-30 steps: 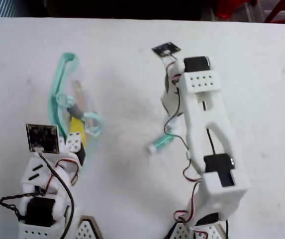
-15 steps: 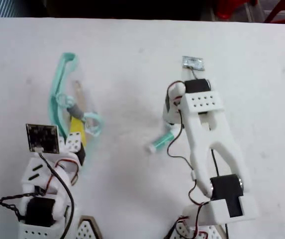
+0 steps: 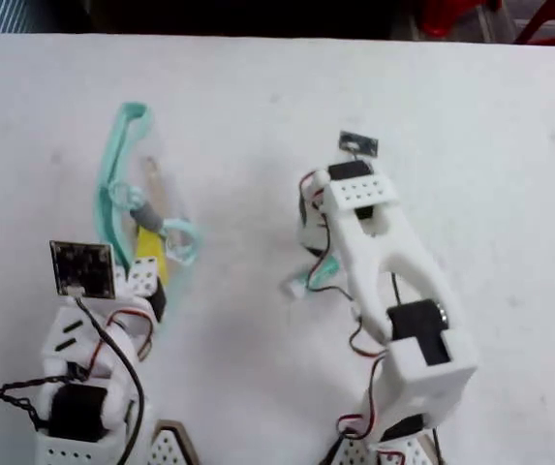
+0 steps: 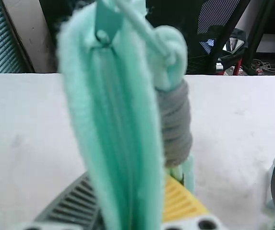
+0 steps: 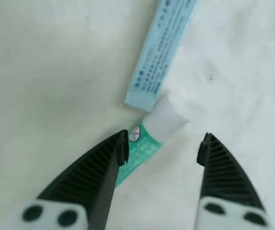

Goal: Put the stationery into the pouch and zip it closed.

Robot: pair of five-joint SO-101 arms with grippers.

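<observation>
At the near left edge of the surface (image 3: 258,97), the left arm (image 3: 88,387) sits folded low over its base, its wrist pointing away from the base toward the pouch (image 4: 113,120). The left gripper (image 4: 127,211) is closed down on the pouch's mint-green zip edge: in the left wrist view the fabric rises upright from between a grey ribbed finger and a yellow ribbed finger, with no gap to either side. A grey band (image 4: 175,124) is wound around a pale strand just beside that edge. From the high view the pouch lies on the left half of the surface, its teal rim curving away from the gripper toward the far side.

On the right half, the right arm (image 3: 393,271) reaches from its base at the near edge toward the middle of the surface, elbow raised and wrist bent so that it looks straight down. The right gripper (image 5: 163,143) is spread wide and holds nothing. Its two black fingers stand to either side of a white block (image 5: 166,117). A green piece (image 5: 142,148) touches the block and runs under one fingertip. A light-blue sleeve (image 5: 163,52) lies on the block's other side, slanting away from the gripper. I cannot tell whether these three are one item or several. They lie flat on the surface, well apart from the pouch.
</observation>
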